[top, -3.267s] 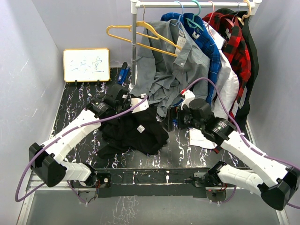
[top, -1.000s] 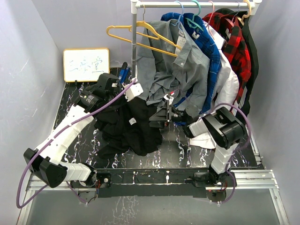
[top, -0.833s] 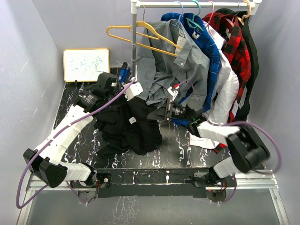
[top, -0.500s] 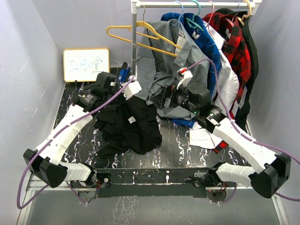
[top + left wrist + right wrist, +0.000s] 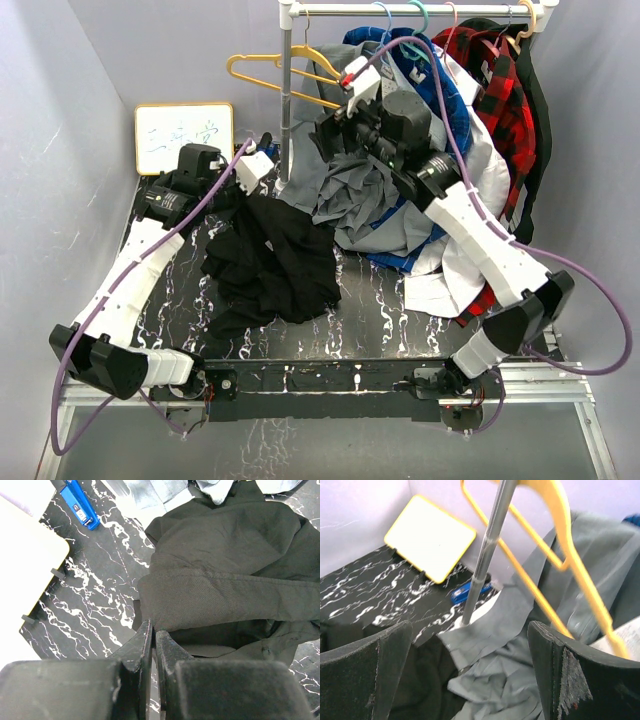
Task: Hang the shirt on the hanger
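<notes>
Jaws, left gripper [image 5: 152,628]: pressed together, with the folded edge of the shirt [image 5: 225,570] pinched at the fingertips.
Jaws, right gripper [image 5: 470,630]: spread wide, nothing between the fingers.
Shirt, place: black heap on the marbled table [image 5: 370,300], on the near side of the rack pole [image 5: 287,100] and a little to its left. One fold is drawn up to a peak at the left gripper.
Hanger, place: the yellow hanger [image 5: 560,535] is raised above the table and crosses the rack pole. One shoulder lies left of the pole, the other right of the pole against the grey shirt [image 5: 370,190].
Right gripper, place: raised, just right of the rack pole and near the hanger. No contact with the hanger is visible.
Top view only: both arms whole, the row of hung garments right of the pole including a red-and-black plaid shirt [image 5: 500,90], and the grey shirt sagging down onto the table.
Left wrist view only: the meeting of fingertips and fabric edge, hidden from above by the wrist. The hanger does not show here.
Right wrist view only: hanger and pole both framed between the open fingers, the hanger blurred.
Behind the pole's foot: blue tool [image 5: 80,507] lying flat.
Left of the pole: yellow-framed whiteboard [image 5: 185,138] standing on the table.
</notes>
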You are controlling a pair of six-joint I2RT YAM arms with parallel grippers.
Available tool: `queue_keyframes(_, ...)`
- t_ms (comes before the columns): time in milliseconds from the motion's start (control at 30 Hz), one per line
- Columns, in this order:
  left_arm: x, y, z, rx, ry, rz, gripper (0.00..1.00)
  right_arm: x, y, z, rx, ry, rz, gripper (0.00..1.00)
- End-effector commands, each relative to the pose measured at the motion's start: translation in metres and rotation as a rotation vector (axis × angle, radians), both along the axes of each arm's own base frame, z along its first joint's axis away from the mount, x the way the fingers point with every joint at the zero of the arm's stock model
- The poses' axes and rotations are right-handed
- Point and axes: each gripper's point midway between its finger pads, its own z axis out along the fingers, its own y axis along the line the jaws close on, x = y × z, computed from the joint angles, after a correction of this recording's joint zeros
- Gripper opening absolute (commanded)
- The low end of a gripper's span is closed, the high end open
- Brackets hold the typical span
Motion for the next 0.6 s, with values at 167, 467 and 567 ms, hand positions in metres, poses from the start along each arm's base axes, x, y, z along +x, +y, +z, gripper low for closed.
queue_keyframes(167,-0.015,-0.006,0.013,-0.086,-0.013,-0.034,0.00,0.054,-0.027,0.081,-0.016,-0.270,-0.060,0.98)
queue_keyframes(467,-0.017,-0.003,0.007,-0.074,-0.019,-0.032,0.00,0.084,-0.054,0.076,0.021,-0.249,-0.078,0.88)
queue_keyframes(567,-0.016,-0.002,0.007,-0.071,-0.024,-0.028,0.00,0.097,-0.051,0.059,0.030,-0.207,-0.059,0.79)
